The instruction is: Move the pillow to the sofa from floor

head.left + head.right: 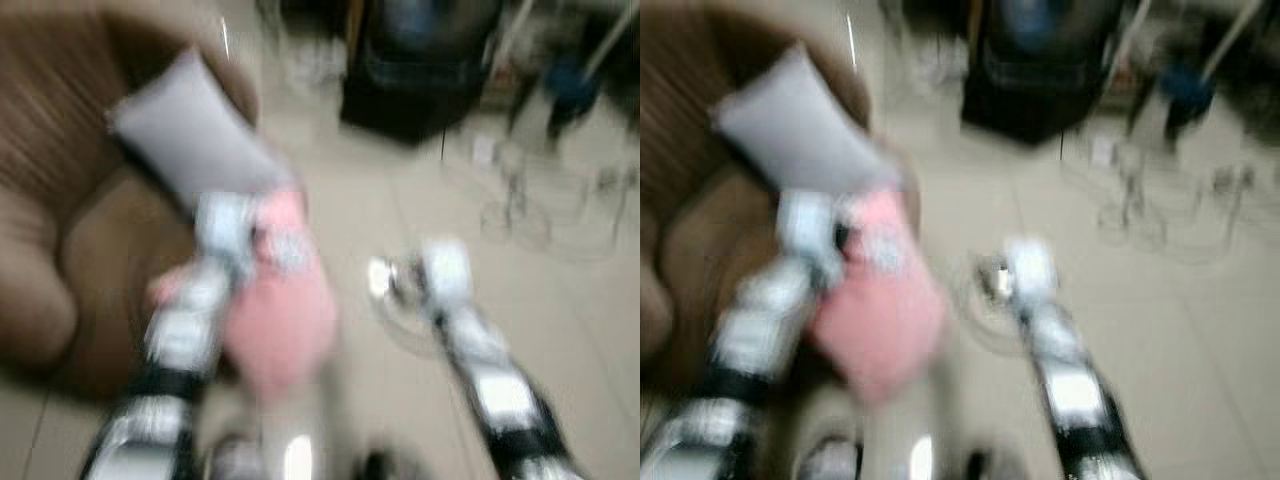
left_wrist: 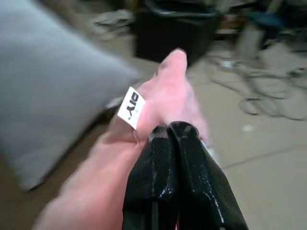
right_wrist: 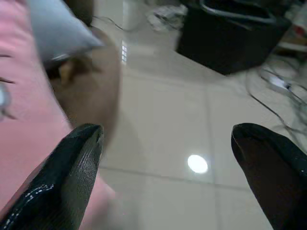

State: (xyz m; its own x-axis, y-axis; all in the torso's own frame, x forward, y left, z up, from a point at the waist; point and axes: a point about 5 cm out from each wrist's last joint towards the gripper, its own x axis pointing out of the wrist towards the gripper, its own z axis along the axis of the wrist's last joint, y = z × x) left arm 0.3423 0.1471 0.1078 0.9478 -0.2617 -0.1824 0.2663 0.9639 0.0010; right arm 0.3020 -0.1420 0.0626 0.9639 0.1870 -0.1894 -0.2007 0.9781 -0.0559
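Pink pillow held up at the sofa's edge

The left gripper (image 2: 175, 132) has its fingers pressed together on the pink pillow (image 1: 285, 320), beside the brown sofa (image 1: 60, 200). The right gripper (image 3: 168, 143) has its fingers spread wide, holding nothing.

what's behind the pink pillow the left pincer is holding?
Behind the pink pillow, pinched by the shut left pincer, a grey pillow lies on the brown sofa. The sofa seat below it is partly covered.

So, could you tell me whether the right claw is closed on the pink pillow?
No, the right claw is open, its two fingers spread wide over the tiled floor, beside the pink pillow.
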